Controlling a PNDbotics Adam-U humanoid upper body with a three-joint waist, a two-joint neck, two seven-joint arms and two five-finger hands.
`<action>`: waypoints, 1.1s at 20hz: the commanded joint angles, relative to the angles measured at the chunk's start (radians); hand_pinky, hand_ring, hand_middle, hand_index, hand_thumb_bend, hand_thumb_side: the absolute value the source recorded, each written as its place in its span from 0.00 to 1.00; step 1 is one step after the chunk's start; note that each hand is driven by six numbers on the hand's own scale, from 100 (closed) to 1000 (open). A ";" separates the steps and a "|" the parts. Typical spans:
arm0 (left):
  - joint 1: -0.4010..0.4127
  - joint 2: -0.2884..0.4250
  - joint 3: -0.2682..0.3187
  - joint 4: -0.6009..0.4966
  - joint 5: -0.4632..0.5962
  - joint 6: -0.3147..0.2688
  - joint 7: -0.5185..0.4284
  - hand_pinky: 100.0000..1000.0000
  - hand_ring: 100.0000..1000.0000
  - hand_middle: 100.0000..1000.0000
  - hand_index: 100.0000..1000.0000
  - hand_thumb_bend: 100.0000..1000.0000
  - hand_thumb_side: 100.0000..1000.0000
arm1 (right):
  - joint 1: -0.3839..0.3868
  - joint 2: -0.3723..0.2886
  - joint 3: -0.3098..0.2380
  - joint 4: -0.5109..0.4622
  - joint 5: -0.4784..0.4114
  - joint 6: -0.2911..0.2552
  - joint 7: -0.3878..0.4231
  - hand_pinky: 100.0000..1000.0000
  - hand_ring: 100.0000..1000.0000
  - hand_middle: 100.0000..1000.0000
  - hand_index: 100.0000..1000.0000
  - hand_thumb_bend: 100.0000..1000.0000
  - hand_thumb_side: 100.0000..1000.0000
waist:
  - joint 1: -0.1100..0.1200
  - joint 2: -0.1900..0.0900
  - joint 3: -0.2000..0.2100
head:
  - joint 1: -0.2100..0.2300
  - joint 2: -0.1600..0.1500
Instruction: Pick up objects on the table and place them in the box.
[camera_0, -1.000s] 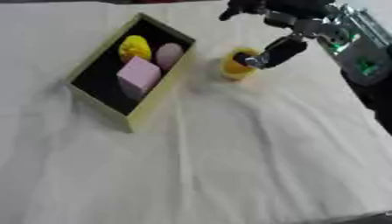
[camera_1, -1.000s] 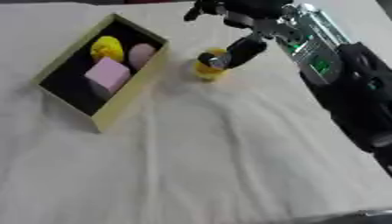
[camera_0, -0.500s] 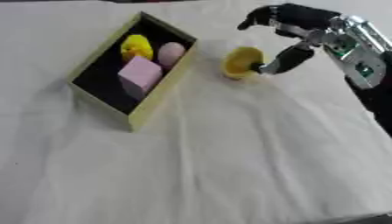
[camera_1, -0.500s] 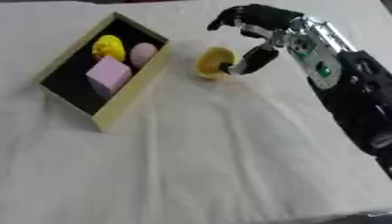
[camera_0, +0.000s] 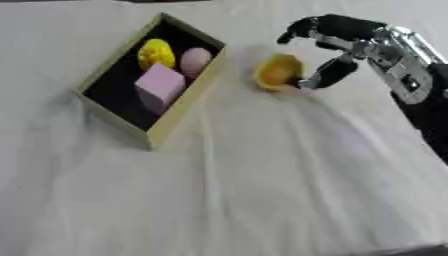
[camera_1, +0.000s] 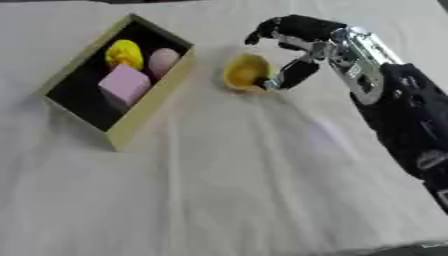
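On the cloth, place of the task's thing: a yellow bowl-like object (camera_0: 278, 73) lay on the white cloth (camera_0: 262, 175), just right of the box (camera_0: 154, 135) and apart from its wall
Direction of the object: the hollow opening faced up, toward the camera; it looked rounded, so no clear long axis could be told
Material and shape of the object: smooth, dull yellow, with a thin rim like a small cup or shell
Right hand: black, with silver parts at the wrist; the fingers (camera_1: 267, 30) were spread apart and arched over the object, while the thumb (camera_0: 328, 74) reached down to its right rim, touching or almost touching; nothing was clamped
Box: long rectangle with pale yellow-green walls and dark inside, its long axis going from lower left to upper right
Inside the box: a bumpy yellow ball (camera_0: 156, 52), a smooth pink egg shape (camera_0: 194, 60) and a pink cube (camera_0: 157, 85), close together
Cloth: soft and wrinkled
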 joint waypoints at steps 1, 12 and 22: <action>-0.012 0.015 0.003 -0.016 0.004 0.001 -0.002 0.71 0.74 0.70 0.87 0.06 0.52 | -0.023 -0.006 -0.018 0.025 0.019 -0.005 -0.011 0.86 0.94 0.74 0.86 0.26 0.31 | 0.001 -0.018 0.002 | -0.001 -0.009; -0.011 0.013 0.001 -0.016 0.006 0.001 -0.005 0.71 0.74 0.70 0.87 0.06 0.52 | -0.024 0.006 -0.017 0.052 0.015 -0.016 -0.031 0.83 0.86 0.57 0.72 0.14 0.18 | -0.001 -0.015 0.003 | 0.000 -0.008; -0.006 0.016 0.001 -0.016 0.005 0.003 -0.006 0.71 0.74 0.70 0.87 0.06 0.52 | -0.019 -0.018 -0.009 -0.010 -0.094 0.018 0.016 0.80 0.80 0.48 0.63 0.00 0.00 | -0.001 -0.020 -0.004 | 0.005 -0.001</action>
